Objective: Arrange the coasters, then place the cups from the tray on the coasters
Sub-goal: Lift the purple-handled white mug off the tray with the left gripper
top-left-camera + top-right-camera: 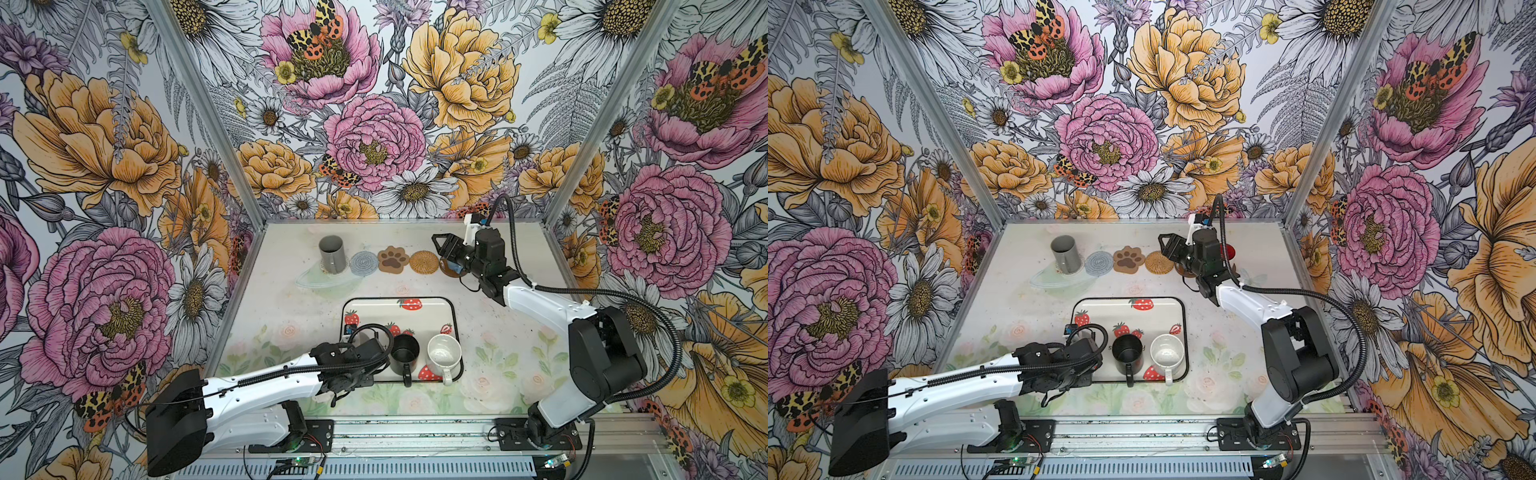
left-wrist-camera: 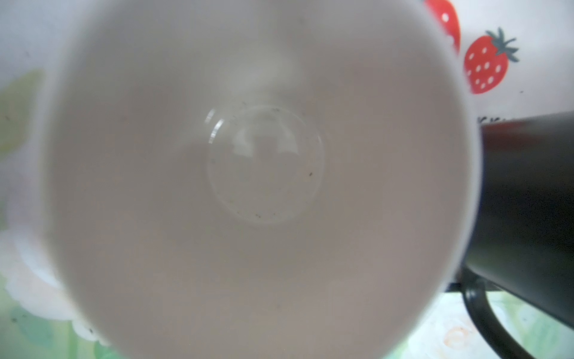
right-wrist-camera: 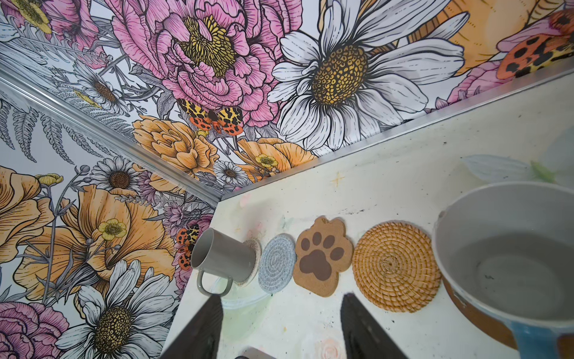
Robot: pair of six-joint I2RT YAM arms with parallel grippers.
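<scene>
On the strawberry tray (image 1: 415, 316) stand a black cup (image 1: 404, 355) and a white speckled cup (image 1: 444, 355). My left gripper (image 1: 368, 343) hangs over a pale lavender cup (image 2: 264, 186) at the tray's left; its fingers are hidden. Along the back runs a row: a tall grey cup (image 1: 332, 253) on a woven coaster (image 3: 253, 248), a grey-white coaster (image 1: 363, 263), a paw coaster (image 1: 392, 258) and a rattan coaster (image 1: 424, 262). A light blue cup (image 3: 509, 267) rests on a dark brown coaster (image 3: 475, 320). My right gripper (image 3: 281, 298) hovers open and holds nothing, beside that cup.
Something red (image 1: 1229, 251) peeks out behind the right wrist. Floral walls close in the back and both sides. The black cup (image 2: 528, 202) stands close against the lavender one. The right arm reaches over the back right of the table.
</scene>
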